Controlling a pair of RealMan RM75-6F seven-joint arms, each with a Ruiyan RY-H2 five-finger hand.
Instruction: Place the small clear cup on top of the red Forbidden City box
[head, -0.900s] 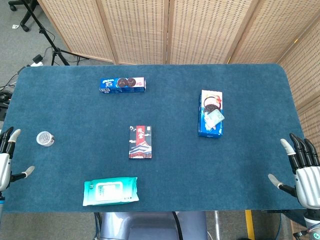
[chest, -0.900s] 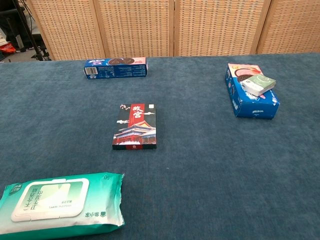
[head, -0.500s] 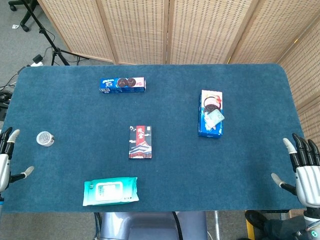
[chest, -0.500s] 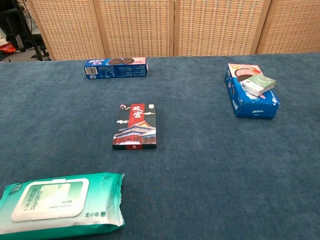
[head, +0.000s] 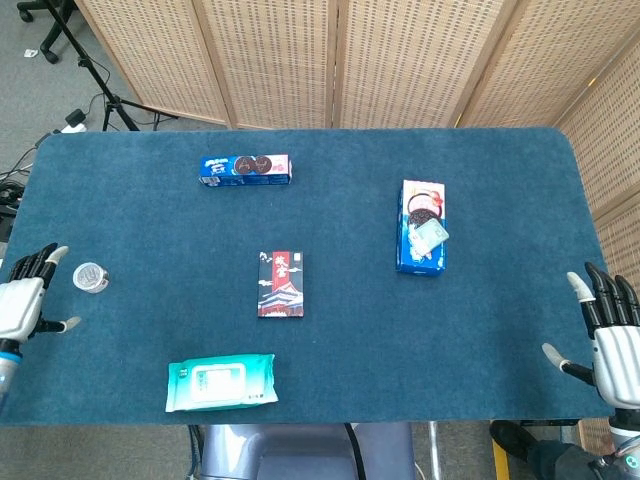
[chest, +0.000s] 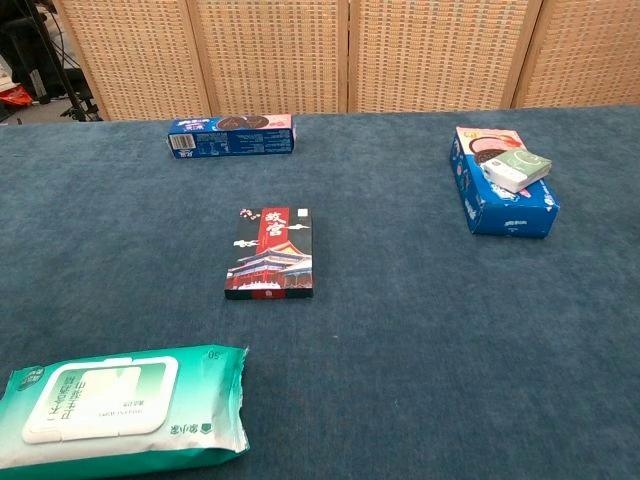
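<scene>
The small clear cup (head: 91, 277) stands on the blue table near its left edge, seen only in the head view. The red Forbidden City box (head: 281, 284) (chest: 270, 254) lies flat in the middle of the table. My left hand (head: 27, 300) is open at the left edge, a short way left of the cup and apart from it. At the right edge my right hand (head: 612, 335) is open too, fingers spread, far from both. Neither hand shows in the chest view.
A blue cookie box (head: 246, 170) (chest: 232, 136) lies at the back left. A second blue cookie box (head: 420, 226) (chest: 501, 184) with a small packet on it lies at the right. A green wet-wipes pack (head: 220, 383) (chest: 120, 411) sits at the front left.
My left hand has lowered and come closer to the cup. My right hand has barely moved.
</scene>
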